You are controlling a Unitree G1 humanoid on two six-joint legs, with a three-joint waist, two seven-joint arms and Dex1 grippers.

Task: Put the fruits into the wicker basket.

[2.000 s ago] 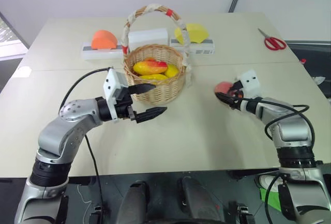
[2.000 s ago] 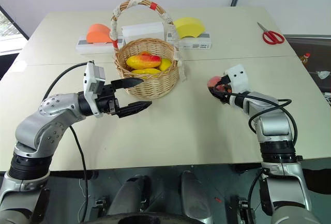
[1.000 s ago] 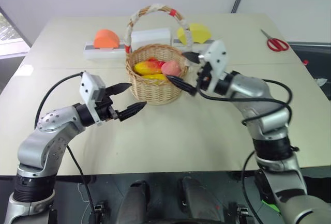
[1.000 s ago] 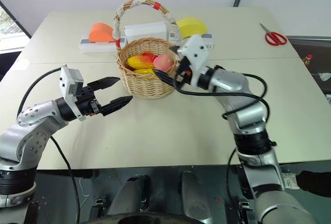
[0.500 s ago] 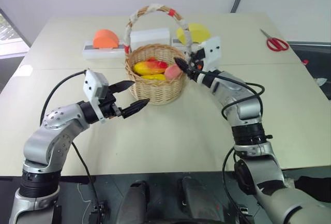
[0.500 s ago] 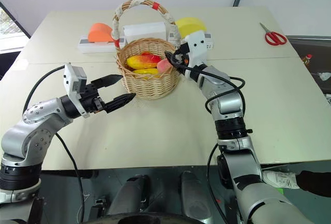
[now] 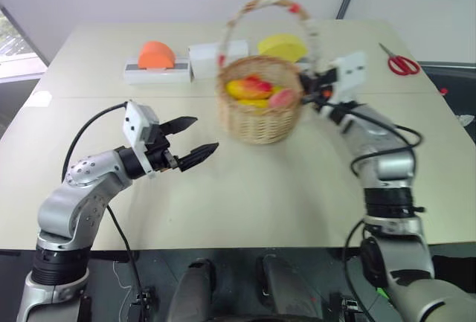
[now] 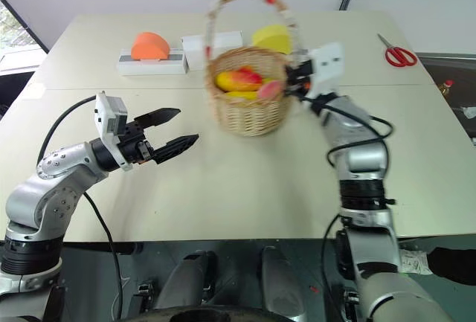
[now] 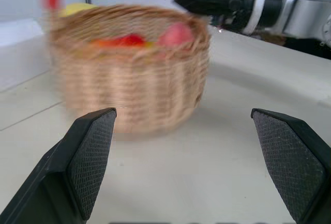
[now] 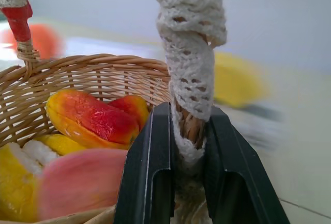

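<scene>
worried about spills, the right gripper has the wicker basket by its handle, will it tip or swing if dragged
The wicker basket probably slides rather than tips: its body looks wide and low. The right gripper clamps the taped handle near its base, so little swing seems likely. The loose fruits sit below the rim and may shift but likely stay in.

I see a wicker basket [image 10: 77,84] of rough woven cane, its handle [image 10: 190,53] wrapped in white lace-like cloth. The fruits [image 10: 93,118] look smooth, slightly glossy plastic. My left gripper [image 9: 189,167] has matt black, fine-textured pads [image 9: 93,157].
</scene>
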